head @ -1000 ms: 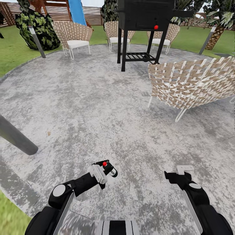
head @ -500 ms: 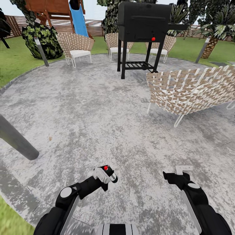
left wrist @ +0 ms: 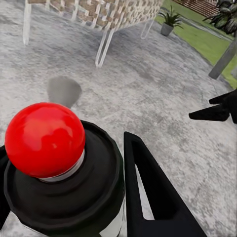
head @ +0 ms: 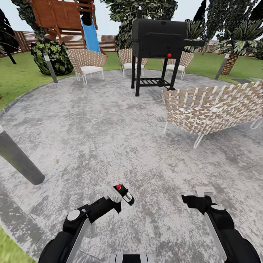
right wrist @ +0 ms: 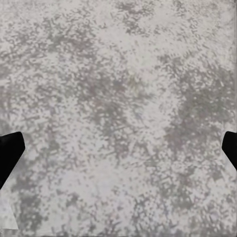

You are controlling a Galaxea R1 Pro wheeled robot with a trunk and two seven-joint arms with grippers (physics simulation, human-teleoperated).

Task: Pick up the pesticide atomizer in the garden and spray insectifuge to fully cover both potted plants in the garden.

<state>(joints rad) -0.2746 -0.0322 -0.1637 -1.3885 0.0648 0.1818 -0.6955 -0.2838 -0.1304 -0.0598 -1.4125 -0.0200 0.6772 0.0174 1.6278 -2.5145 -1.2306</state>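
Black grill (head: pixel 159 34) sits lower in frame; atomizer (head: pixel 122 193) unchanged.

patio (head: pixel 109 128): mottled rough stone | chairs (head: pixel 212 106): woven wicker | grill (head: pixel 160 34): matt black metal | atomizer cap (left wrist: pixel 44 138): glossy red

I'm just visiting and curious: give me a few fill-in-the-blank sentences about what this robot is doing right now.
1. The pesticide atomizer is held in the robot's ____ gripper.
2. The knob on top of the atomizer is coloured ____.
3. The right gripper holds ____.
4. The black grill stands on the grey ____.

Missing words: left; red; nothing; patio
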